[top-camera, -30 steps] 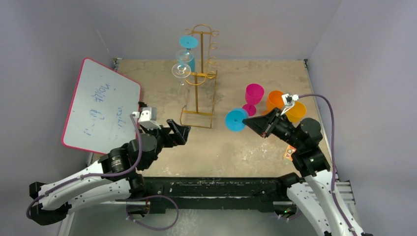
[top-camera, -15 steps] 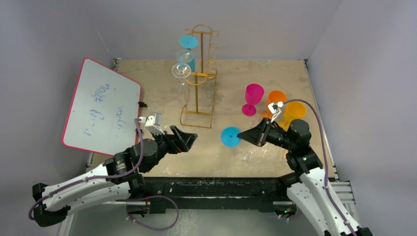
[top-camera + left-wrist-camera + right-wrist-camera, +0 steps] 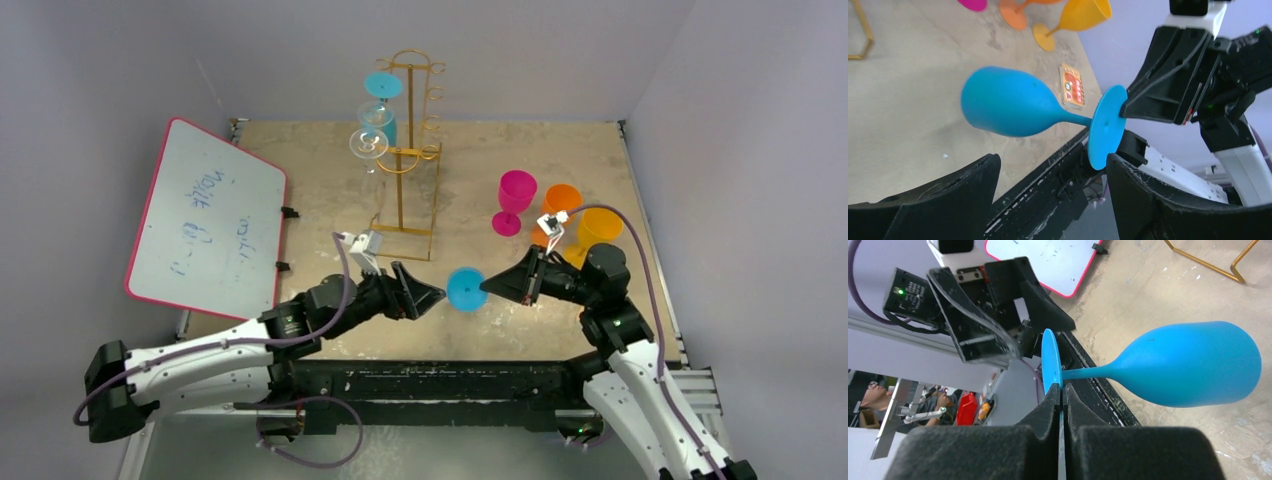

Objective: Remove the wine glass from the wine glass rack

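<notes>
The gold wire wine glass rack [image 3: 405, 150] stands at the back, with a blue glass [image 3: 383, 85] and clear glasses [image 3: 368, 143] hanging on its left hooks. My right gripper [image 3: 487, 287] is shut on the foot of another blue wine glass [image 3: 465, 289] and holds it above the table's near middle. In the right wrist view the fingertips [image 3: 1054, 399] pinch the foot's rim [image 3: 1050, 362], and the bowl [image 3: 1193, 365] sticks out to the right. My left gripper [image 3: 432, 293] is open just left of that foot. In the left wrist view the glass [image 3: 1008, 102] lies just beyond the open fingers.
A whiteboard [image 3: 205, 215] leans at the left. A pink glass [image 3: 516, 195] and two orange glasses [image 3: 562, 200] [image 3: 598, 228] stand at the right. An orange card [image 3: 1072, 86] lies near the table's front edge.
My right gripper has carried the blue glass left and nearer. My left arm has swung right, up to the glass's foot, with its jaws open.
</notes>
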